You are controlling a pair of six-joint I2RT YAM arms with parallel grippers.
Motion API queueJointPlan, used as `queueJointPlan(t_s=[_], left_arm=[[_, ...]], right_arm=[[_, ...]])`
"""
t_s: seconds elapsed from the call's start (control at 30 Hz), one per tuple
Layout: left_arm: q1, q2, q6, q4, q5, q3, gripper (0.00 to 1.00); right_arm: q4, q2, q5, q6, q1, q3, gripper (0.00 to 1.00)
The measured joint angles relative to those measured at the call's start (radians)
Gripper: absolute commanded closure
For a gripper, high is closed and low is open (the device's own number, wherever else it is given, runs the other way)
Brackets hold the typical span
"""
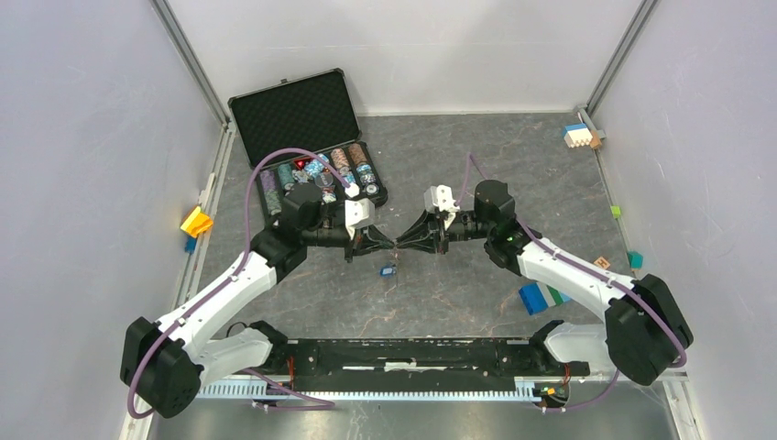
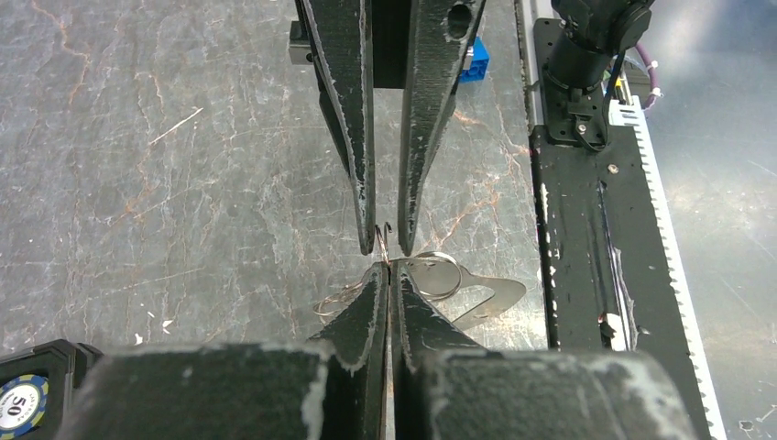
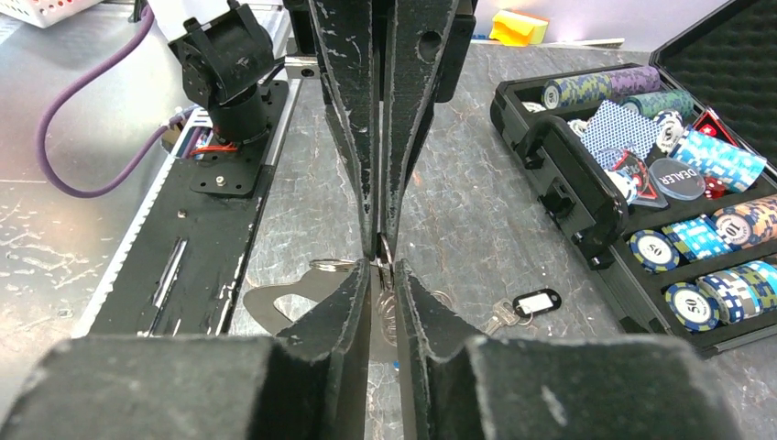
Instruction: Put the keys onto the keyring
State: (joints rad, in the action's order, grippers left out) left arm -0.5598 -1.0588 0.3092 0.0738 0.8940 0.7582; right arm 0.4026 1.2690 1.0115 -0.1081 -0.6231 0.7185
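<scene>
My left gripper (image 1: 389, 245) and right gripper (image 1: 403, 245) meet tip to tip above the middle of the table. The left gripper (image 2: 389, 272) is shut on a thin wire keyring (image 2: 380, 240). The right gripper (image 3: 383, 268) is still open by a narrow gap around the same keyring (image 3: 386, 251). A key with a blue tag (image 1: 388, 269) lies just below the tips. A key with a black-and-white tag (image 3: 536, 302) lies on the table to the right in the right wrist view. More metal rings (image 2: 436, 273) lie under the tips.
A flat metal plate (image 2: 490, 295) lies beside the rings. An open black case of poker chips (image 1: 321, 174) stands at the back left. Blue blocks (image 1: 541, 297) lie by the right arm, and small coloured blocks (image 1: 196, 222) lie along the walls.
</scene>
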Motion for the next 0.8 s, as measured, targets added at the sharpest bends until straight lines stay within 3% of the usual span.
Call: queueJointPlan(t_s=[0.17,0.8], left_arm=[[-0.003,0.000,0.006,0.000,0.007,0.000,0.98],[-0.003,-0.028,0.018,-0.036,0.006,0.000,0.93]], right_arm=[[-0.012,0.003,-0.003,-0.009,-0.003,0.004,1.00],[-0.016,0.003,-0.030,0.008,0.002,0.005,1.00]])
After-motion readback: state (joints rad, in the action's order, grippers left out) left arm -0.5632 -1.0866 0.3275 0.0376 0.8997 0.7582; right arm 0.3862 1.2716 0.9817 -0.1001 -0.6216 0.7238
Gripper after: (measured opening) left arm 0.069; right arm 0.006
